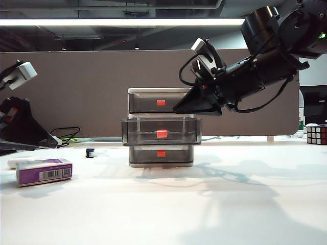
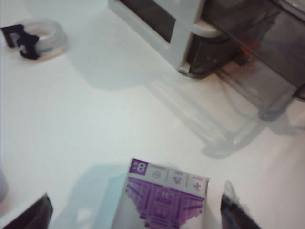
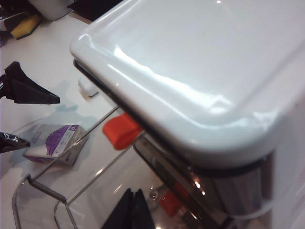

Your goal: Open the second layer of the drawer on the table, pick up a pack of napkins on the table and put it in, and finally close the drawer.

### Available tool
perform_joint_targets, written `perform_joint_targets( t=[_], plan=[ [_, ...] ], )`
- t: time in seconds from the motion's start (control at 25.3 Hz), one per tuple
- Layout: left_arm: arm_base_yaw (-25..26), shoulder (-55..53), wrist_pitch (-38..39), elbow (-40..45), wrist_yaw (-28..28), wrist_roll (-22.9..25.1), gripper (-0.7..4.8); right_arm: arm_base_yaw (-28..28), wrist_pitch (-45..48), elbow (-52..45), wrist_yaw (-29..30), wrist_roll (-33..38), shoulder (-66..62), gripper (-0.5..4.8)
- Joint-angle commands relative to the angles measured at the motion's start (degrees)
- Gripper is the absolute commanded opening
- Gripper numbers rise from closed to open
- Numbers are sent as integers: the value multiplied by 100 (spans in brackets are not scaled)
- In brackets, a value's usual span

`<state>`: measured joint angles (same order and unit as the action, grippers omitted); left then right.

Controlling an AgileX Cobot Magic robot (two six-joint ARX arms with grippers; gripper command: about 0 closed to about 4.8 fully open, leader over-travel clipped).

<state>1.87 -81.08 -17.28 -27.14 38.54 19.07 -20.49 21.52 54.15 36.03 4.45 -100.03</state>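
Observation:
The drawer (image 1: 160, 127) stands mid-table, a grey three-tier unit with red-orange tabs. Its second layer (image 1: 161, 131) is pulled out toward the front; its clear rim (image 3: 38, 186) shows in the right wrist view. The purple-and-white pack of napkins (image 1: 44, 172) lies flat on the table (image 1: 204, 204) at the far left. My left gripper (image 1: 48, 143) hangs just above and behind the pack, open, with one finger on either side of the pack (image 2: 167, 195) and not touching it. My right gripper (image 1: 178, 109) is shut on nothing, its tip (image 3: 131, 212) over the open second layer, beside the top drawer's tab (image 3: 121, 131).
A white oblong case (image 1: 18, 162) lies just behind the pack. A clear tape roll with a black clip (image 2: 43, 38) sits left of the drawer unit. A Rubik's cube (image 1: 317, 134) stands at the far right edge. A brown partition closes the back.

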Motion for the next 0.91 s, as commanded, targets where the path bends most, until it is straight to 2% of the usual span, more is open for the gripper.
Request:
perform_joint_targets(
  t=[0.04, 0.2, 0.55, 0.91],
  plan=[
    [-7, -35, 365, -66, 79, 444, 479, -7, 55, 22, 13, -22, 20, -4],
    [-7, -42, 894, -63, 20, 1071, 479, -7, 61, 24, 11, -22, 20, -4],
    [-46, -199, 822, -68, -197, 1255, 479, -7, 68, 24, 13, -22, 20, -4],
    [-566, -529, 358, -70, -960, 1266, 479, -7, 59, 24, 13, -22, 20, -4]
  ],
)
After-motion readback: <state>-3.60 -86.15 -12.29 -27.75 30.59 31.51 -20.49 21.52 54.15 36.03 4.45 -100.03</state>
